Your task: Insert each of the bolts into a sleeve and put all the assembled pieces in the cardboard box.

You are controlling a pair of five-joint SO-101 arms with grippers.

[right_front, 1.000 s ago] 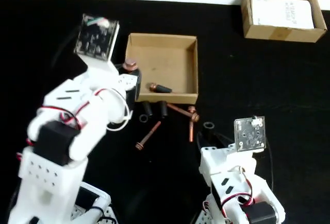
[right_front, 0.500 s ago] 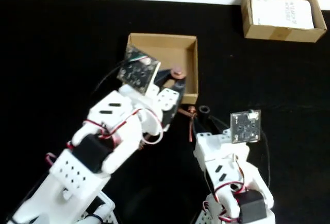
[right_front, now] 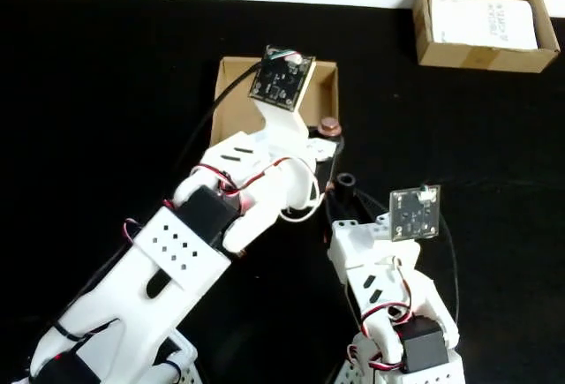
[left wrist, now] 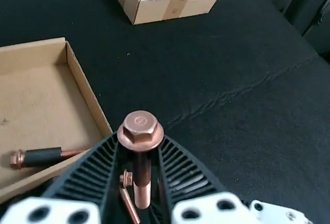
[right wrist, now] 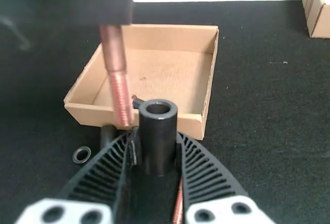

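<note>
at the right wall of the box (right_front: 335, 93), high view: left claw (right_front: 328, 143) clamps a bolt (right_front: 329, 127) upright, head up. right claw (right_front: 344, 197) grips a sleeve (right_front: 345, 181) just nearer, bore up to receive it.
left wrist: bolt pinched under its head, shank free. one assembled piece (left wrist: 36, 157) lies in the box.
right wrist: bolt tip hangs beside the bore, not yet in.

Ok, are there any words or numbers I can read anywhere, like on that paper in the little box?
White paper in the far small box: lines of grey print, partly readable, "…ARCH OF" with a cut-off word below it.
Head of the bolt in the left gripper: no letters I can make out.
No other words or numbers readable.
</note>
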